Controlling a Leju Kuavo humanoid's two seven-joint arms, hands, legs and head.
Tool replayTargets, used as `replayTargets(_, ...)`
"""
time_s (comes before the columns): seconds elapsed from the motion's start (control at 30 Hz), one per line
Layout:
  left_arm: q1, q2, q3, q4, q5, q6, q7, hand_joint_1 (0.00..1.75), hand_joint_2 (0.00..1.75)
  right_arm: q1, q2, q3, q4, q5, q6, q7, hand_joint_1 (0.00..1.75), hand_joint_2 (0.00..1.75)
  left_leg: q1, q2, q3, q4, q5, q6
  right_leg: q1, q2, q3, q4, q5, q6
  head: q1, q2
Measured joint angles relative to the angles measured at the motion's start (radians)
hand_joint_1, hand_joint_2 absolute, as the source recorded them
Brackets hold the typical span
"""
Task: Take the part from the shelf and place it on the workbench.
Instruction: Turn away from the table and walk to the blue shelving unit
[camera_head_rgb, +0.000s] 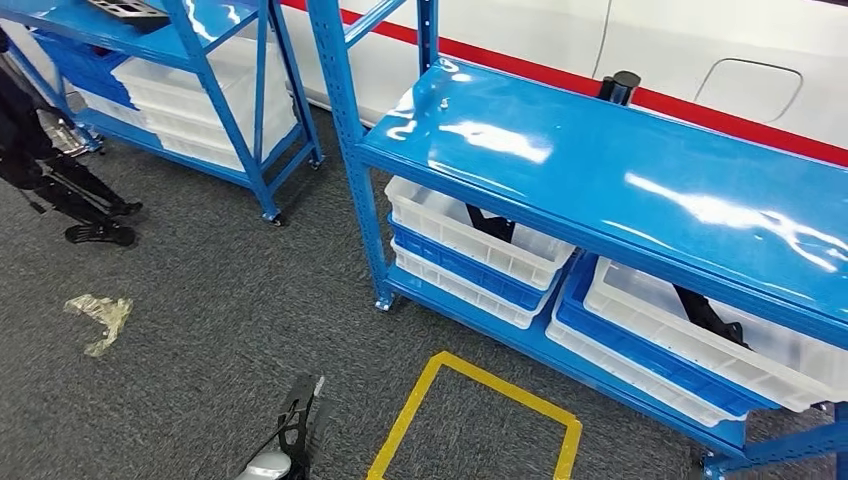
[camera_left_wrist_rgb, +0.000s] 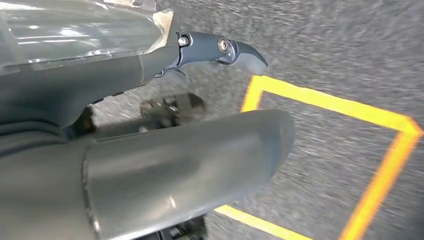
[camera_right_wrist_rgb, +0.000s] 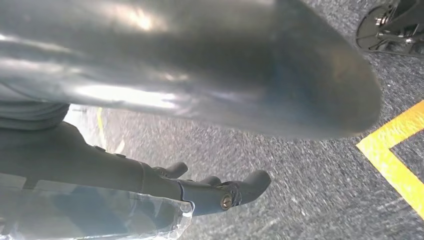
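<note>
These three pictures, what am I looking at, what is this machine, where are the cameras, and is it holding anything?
It is a walking humanoid robot with two arms and many-fingered hands. The wide picture comes from its head, looking down at a blue metal shelf rack holding white and blue plastic crates, with a yellow taped square on the grey carpet. The other two come from cameras at each wrist, pointing at the floor. The left hand and right hand hang with fingers apart, holding nothing. A dark part lies in one crate.

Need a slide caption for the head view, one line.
Head view: blue shelf rack holding white and blue bins, yellow taped floor square in front, left hand hanging low.
</note>
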Motion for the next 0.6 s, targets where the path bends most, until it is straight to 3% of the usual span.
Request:
replayTargets(0.03,0.0,0.001,0.0,0.006,0.0,0.0,0.0,0.0,0.0,0.001,0.0,0.0,0.0,0.0,0.0,0.0,0.0,0.0,0.001,-0.002,0.0,-0.011,0.021,0.001,0.0,0.014,0.0,0.0,0.001,0.0,0.0,0.0)
replayTargets(0.07,-0.001,0.002,0.0,0.01,0.0,0.001,0.0,0.0,0.0,0.002,0.0,0.0,0.0,0.0,0.0,0.0,0.0,0.0,0.002,-0.008,0.019,-0.058,0.056,0.003,0.0,0.028,0.001,0.001,0.002,0.0,-0.001,0.0)
replayTargets(0.13,-0.002,0.002,0.0,0.012,-0.001,0.003,0.001,0.0,0.0,0.001,0.0,0.0,0.0,0.0,0.0,-0.001,0.0,0.0,0.006,-0.046,0.077,-0.189,0.123,0.007,0.002,0.053,0.0,0.003,0.003,0.006,-0.002,0.0)
replayTargets(0.2,-0.001,0.002,0.0,0.01,-0.002,0.008,0.004,0.0,0.0,0.0,0.0,0.0,0.0,0.0,0.001,-0.002,0.0,0.0,0.006,-0.075,0.108,-0.259,0.143,0.012,0.005,0.073,-0.005,0.003,0.007,0.018,-0.002,0.0)
replayTargets(0.27,0.001,-0.001,0.0,0.001,-0.003,0.014,0.008,0.0,0.0,0.004,-0.001,0.0,0.001,-0.001,0.001,-0.002,0.0,0.0,0.002,-0.06,0.111,-0.268,0.146,0.023,0.006,0.093,-0.012,-0.004,0.014,0.034,-0.001,0.0)
replayTargets(0.3,0.001,-0.003,0.0,-0.006,-0.003,0.016,0.008,0.0,0.0,0.007,-0.002,0.0,0.001,-0.002,0.002,-0.002,0.0,0.0,0.002,-0.048,0.115,-0.273,0.15,0.032,0.007,0.089,-0.017,-0.002,0.014,0.04,0.0,0.0)
replayTargets(0.37,0.002,-0.005,0.0,-0.014,-0.003,0.017,0.008,0.0,0.0,0.009,-0.002,0.0,0.002,-0.002,0.002,-0.002,0.0,0.0,0.004,-0.023,0.122,-0.286,0.161,0.048,0.011,0.046,-0.047,0.05,-0.013,0.041,0.006,0.0)
replayTargets(0.43,0.006,-0.006,0.0,-0.017,-0.003,0.017,0.008,0.0,0.0,0.006,-0.002,0.0,0.003,-0.002,0.001,-0.002,0.0,0.0,0.001,0.005,0.123,-0.289,0.164,0.054,0.013,-0.004,-0.106,0.175,-0.068,0.034,0.011,0.0)
replayTargets(0.5,0.012,-0.006,0.0,-0.018,-0.003,0.017,0.008,0.0,0.0,0.005,-0.002,0.0,0.003,-0.002,0.001,-0.002,0.0,0.0,-0.002,0.033,0.123,-0.289,0.162,0.054,0.012,-0.019,-0.149,0.271,-0.099,0.038,0.011,0.0)
replayTargets(0.53,0.013,-0.006,0.0,-0.019,-0.003,0.017,0.008,0.0,0.0,0.006,-0.002,0.0,0.003,-0.002,0.001,-0.002,0.0,0.0,-0.002,0.045,0.123,-0.289,0.161,0.054,0.01,-0.023,-0.146,0.269,-0.095,0.044,0.012,0.0)
replayTargets(0.6,0.014,-0.006,0.0,-0.022,-0.003,0.017,0.008,0.0,0.0,0.008,-0.004,0.0,0.003,-0.002,0.001,-0.002,0.0,0.0,-0.002,0.065,0.127,-0.288,0.156,0.049,0.009,-0.047,-0.077,0.149,-0.051,0.058,0.013,0.0)
